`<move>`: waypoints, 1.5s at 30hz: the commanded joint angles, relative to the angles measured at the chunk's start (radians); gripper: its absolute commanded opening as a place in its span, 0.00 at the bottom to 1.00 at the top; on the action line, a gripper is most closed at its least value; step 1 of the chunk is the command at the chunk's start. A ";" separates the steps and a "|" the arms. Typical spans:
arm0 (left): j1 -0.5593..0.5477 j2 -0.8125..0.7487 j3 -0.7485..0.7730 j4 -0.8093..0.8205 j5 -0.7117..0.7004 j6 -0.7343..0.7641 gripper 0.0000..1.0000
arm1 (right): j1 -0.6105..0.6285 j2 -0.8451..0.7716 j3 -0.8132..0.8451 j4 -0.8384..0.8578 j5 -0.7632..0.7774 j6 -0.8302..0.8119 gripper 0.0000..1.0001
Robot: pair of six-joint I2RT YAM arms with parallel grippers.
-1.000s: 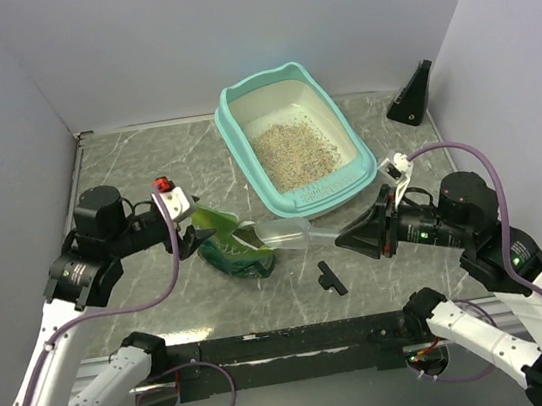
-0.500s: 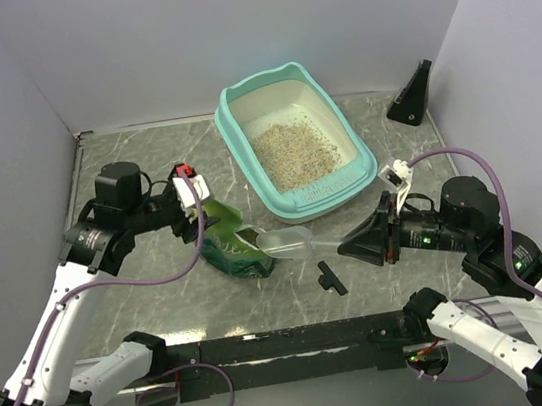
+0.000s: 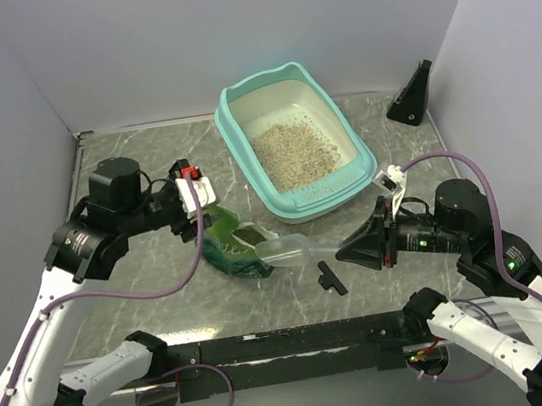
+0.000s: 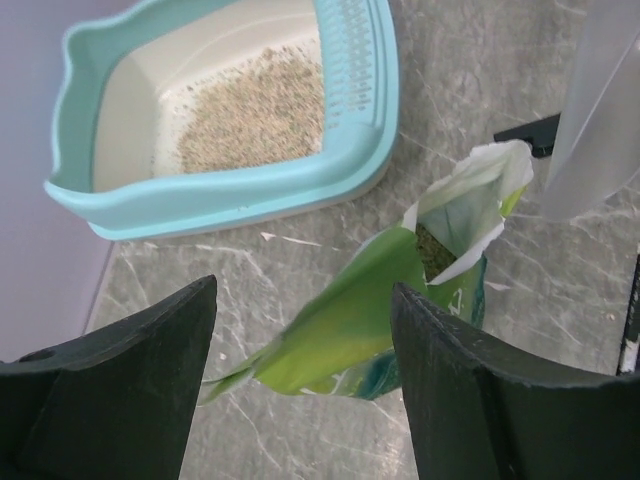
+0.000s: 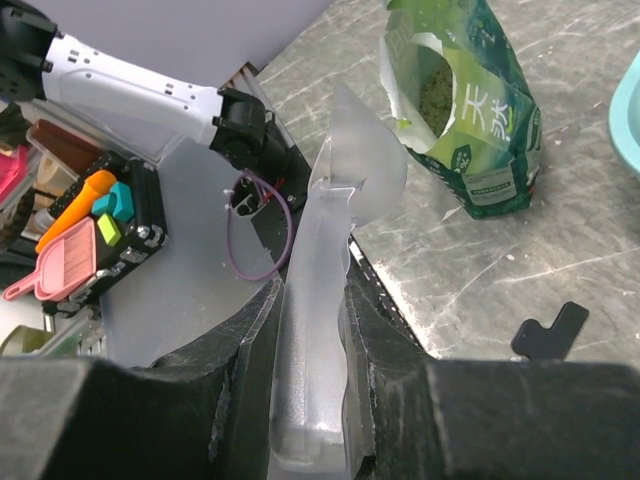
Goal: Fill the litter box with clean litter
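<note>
The litter box has a teal rim and a cream pan, and stands at the back centre with a patch of beige clean litter in it. It shows in the left wrist view too, litter box with litter. A green bag stands open in front of it, with grains inside. My left gripper is open above the bag's loose flap, not pinching it. My right gripper is shut on the handle of a clear scoop, whose bowl lies beside the bag's mouth.
A small black clip lies on the marble-patterned table in front of the scoop. A black wedge stands at the back right. Grey walls close in the left, back and right sides.
My left arm has swung right and up over the bag, which now stands more upright with its mouth open. My right gripper has shifted the scoop slightly nearer.
</note>
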 commanded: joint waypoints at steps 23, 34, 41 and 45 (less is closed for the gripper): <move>-0.031 0.156 -0.033 -0.050 -0.121 0.068 0.65 | 0.003 -0.068 -0.019 0.037 -0.045 -0.003 0.00; -0.037 0.109 -0.053 -0.081 -0.166 0.030 0.01 | 0.003 -0.058 0.005 0.000 0.005 -0.006 0.00; -0.102 0.000 -0.110 -0.043 -0.413 -0.179 0.01 | 0.003 0.043 0.126 -0.048 0.090 -0.015 0.00; -0.151 -0.084 -0.121 -0.027 -0.433 -0.280 0.01 | 0.004 0.105 0.197 -0.074 0.119 -0.017 0.00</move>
